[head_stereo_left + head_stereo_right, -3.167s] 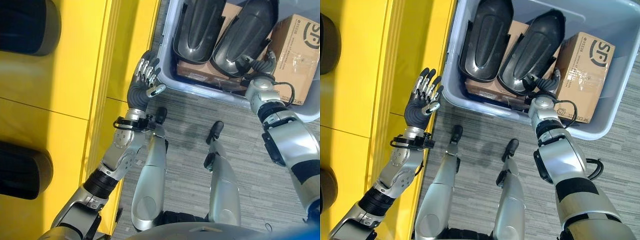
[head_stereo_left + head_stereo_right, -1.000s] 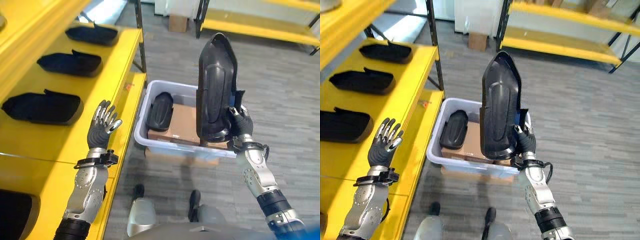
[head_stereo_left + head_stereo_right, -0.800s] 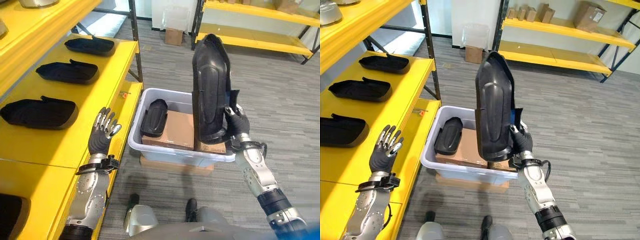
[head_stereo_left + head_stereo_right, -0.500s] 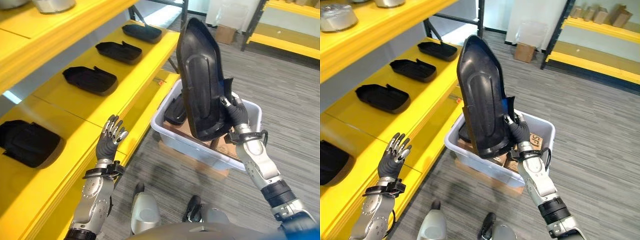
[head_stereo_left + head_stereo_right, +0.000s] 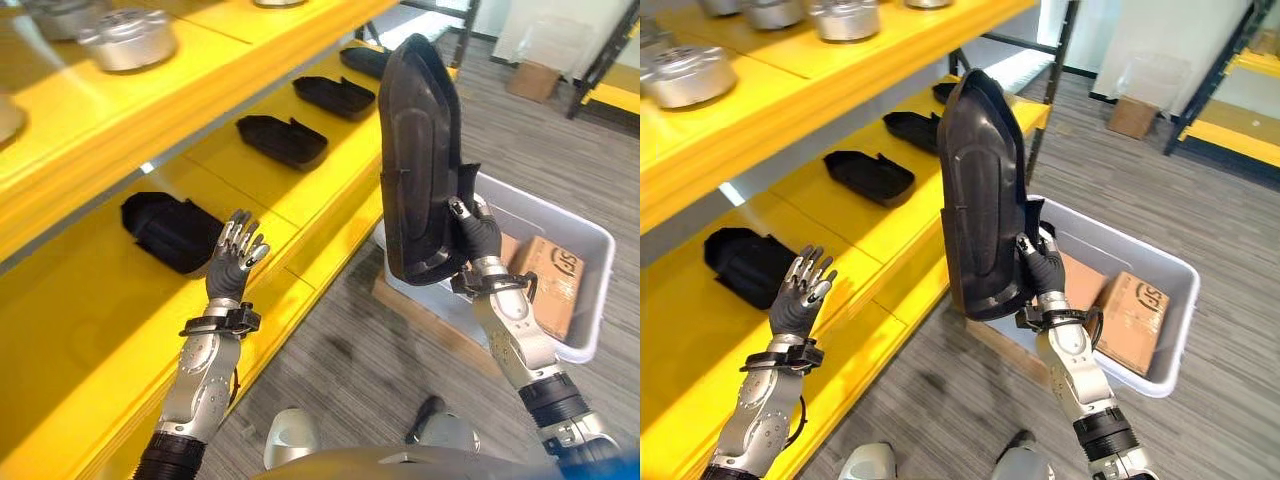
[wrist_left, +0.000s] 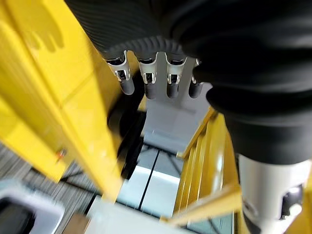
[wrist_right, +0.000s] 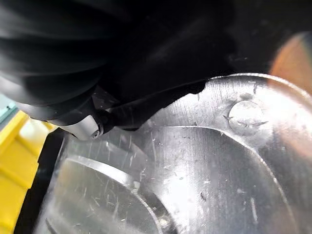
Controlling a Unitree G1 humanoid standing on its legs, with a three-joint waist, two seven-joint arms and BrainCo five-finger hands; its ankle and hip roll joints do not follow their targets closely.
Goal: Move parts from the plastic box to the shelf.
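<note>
The long black moulded plastic part [image 5: 418,160], shaped like a narrow shell with a raised panel down its middle, stands upright in the air, its pointed end up and its rounded end down [image 5: 985,290], in the right hand [image 5: 1042,268]. That hand's fingers are curled round the part's right side edge, near its lower end, clamped on it, with the arm rising from below. In the right wrist view the part's scratched glossy surface [image 7: 195,161] lies right against the hand's dark cover.

Behind and below the held part sits the grey plastic box [image 5: 1160,330] on the grey striped floor [image 5: 1240,230], with brown cardboard cartons [image 5: 1132,308] inside it. The box stands just beside the yellow metal shelf [image 5: 300,200].

On the shelf's lower yellow board lie more black moulded parts [image 5: 282,141] in a row, well apart from each other, the nearest one [image 5: 168,229] just beyond the left hand [image 5: 232,265]. That hand is raised in front of the shelf's edge, its fingers straight and spread, holding nothing. The left wrist view shows its dark fingertips [image 6: 148,90] in a row over the yellow board.

On the upper shelf board stand round silver metal parts [image 5: 688,75].
</note>
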